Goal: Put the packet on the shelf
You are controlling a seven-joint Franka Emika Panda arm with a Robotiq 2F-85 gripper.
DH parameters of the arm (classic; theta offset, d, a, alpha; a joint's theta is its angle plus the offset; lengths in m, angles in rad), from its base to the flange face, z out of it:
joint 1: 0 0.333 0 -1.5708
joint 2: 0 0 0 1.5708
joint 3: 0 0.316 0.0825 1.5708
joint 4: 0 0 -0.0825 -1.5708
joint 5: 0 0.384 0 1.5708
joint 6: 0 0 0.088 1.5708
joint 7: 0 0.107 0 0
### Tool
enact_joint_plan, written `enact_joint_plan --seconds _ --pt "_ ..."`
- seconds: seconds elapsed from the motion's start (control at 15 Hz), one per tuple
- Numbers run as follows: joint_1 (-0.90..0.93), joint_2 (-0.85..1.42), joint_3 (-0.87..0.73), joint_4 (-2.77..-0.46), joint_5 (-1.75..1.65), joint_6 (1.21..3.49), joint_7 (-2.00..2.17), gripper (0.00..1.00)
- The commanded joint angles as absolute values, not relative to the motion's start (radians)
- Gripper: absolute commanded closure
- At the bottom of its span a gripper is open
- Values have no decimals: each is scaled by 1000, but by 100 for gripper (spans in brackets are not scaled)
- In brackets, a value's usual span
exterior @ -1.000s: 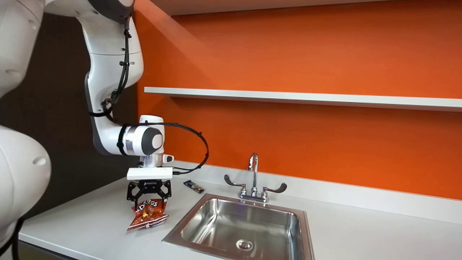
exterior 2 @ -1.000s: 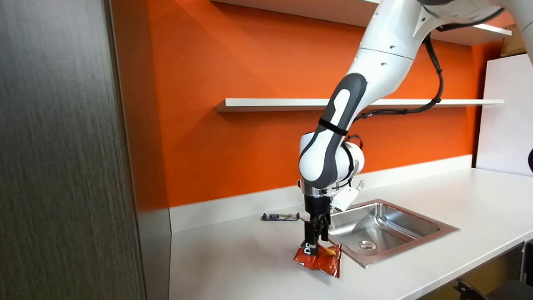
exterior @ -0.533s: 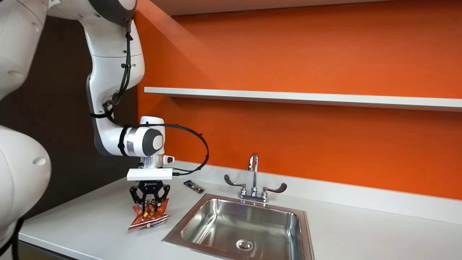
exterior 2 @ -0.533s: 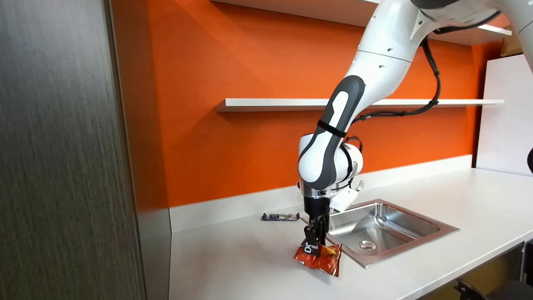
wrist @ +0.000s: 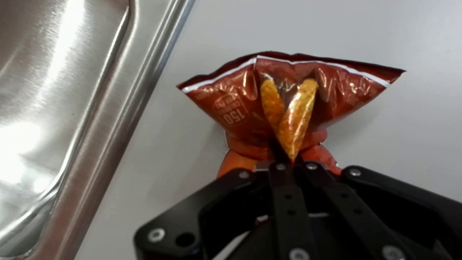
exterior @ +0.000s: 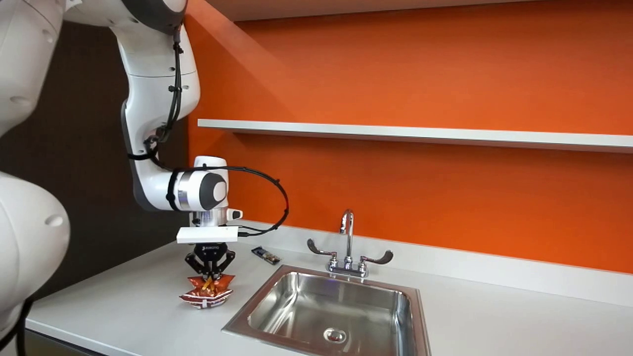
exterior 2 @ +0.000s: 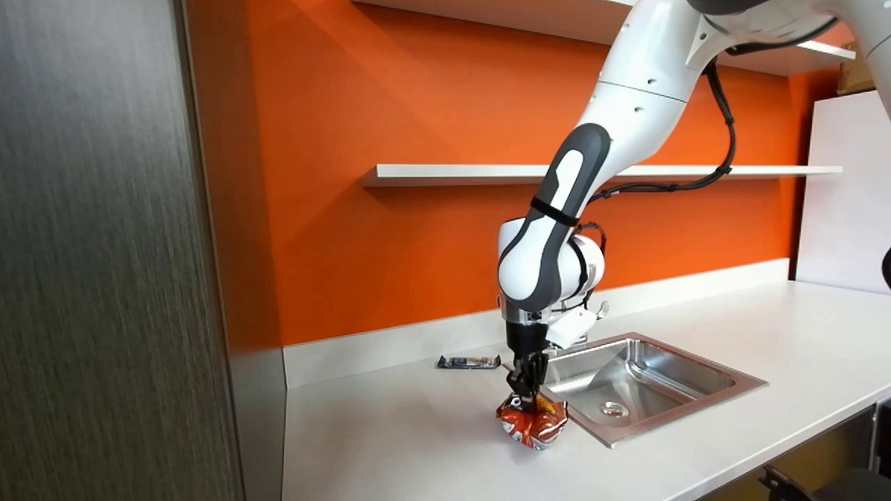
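Observation:
The packet (exterior: 205,296), orange-red and shiny, is pinched into folds at its middle, and its ends flare out in the wrist view (wrist: 231,112). My gripper (exterior: 210,278) points straight down and is shut on the packet, its fingers close together with crinkled foil between them. Part of the packet's lettering is covered by the fingers (exterior 2: 523,391). Whether its underside still touches the counter I cannot tell. The shelf (exterior: 395,132) is a long thin white ledge on the orange wall, well above the gripper in both exterior views.
A steel sink (exterior: 420,316) with a faucet (exterior: 348,242) lies beside the packet. Near the backsplash rests a small dark oblong object (exterior 2: 468,362). A tall dark panel (exterior 2: 118,278) borders the light-grey counter (exterior 2: 376,431). Another white shelf (exterior 2: 821,50) hangs higher up.
The gripper's fingers have come together on the packet, which has bunched up between them. Gripper and packet have risen slightly in the last half second.

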State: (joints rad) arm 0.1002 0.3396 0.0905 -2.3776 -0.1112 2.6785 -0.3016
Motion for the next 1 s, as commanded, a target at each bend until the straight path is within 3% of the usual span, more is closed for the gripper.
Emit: enact_joint_plan --seconds 0.0,0.93 --pt "102 335 88 -2366 -127 2664 -231 100" --pt "155 39 101 -2442 -112 2548 80 100"
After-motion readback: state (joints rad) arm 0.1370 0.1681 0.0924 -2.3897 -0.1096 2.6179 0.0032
